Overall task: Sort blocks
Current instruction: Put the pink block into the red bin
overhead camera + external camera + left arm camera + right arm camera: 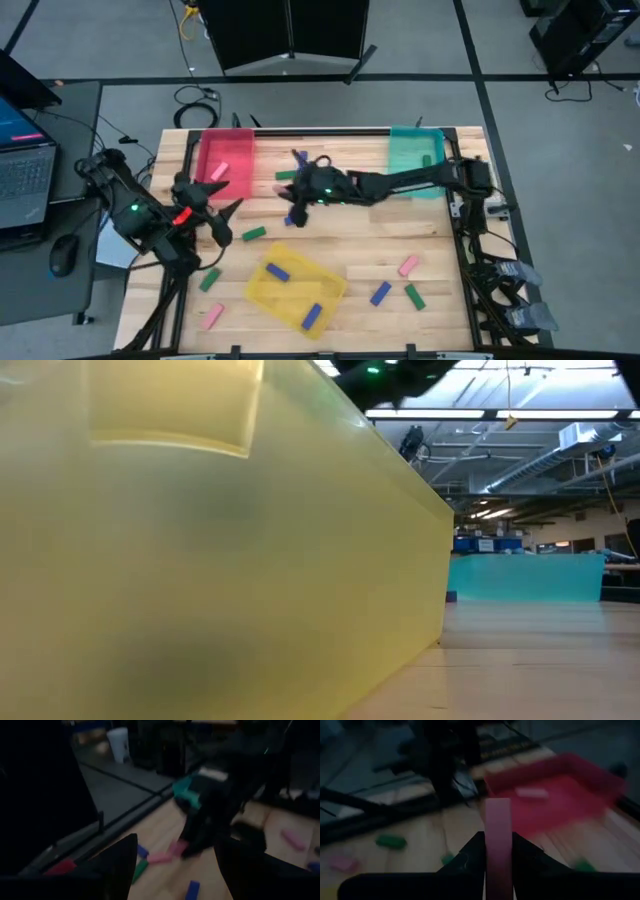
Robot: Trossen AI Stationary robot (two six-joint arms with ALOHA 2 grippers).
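Note:
My right gripper point(296, 198) reaches across the table's middle, just right of the red tray point(226, 137), and is shut on a pink block point(498, 831). That tray holds one pink block point(220, 172). My left gripper point(218, 214) hovers at the table's left, open and empty; its fingers point(121, 864) stand wide apart. Green blocks point(253, 234) point(209, 279), pink blocks point(212, 316) point(408, 265) and a blue block point(381, 293) lie flat on the wood. The yellow tray point(262, 290) holds blue blocks point(277, 270). My right gripper pinches the pink block between its two fingers by the rear part point(498, 865). The block lies along the fingers, and its free end point(498, 805) sticks out past the fingertips toward the red tray. The fingers come from the table's right, slanting down.
The teal tray point(416, 143) sits at the far right. A green block point(287, 175) and a blue block point(300, 157) lie near my right gripper. The yellow tray's wall point(200, 560) fills the low view. A laptop point(22, 170) and a mouse point(63, 254) sit left of the table.

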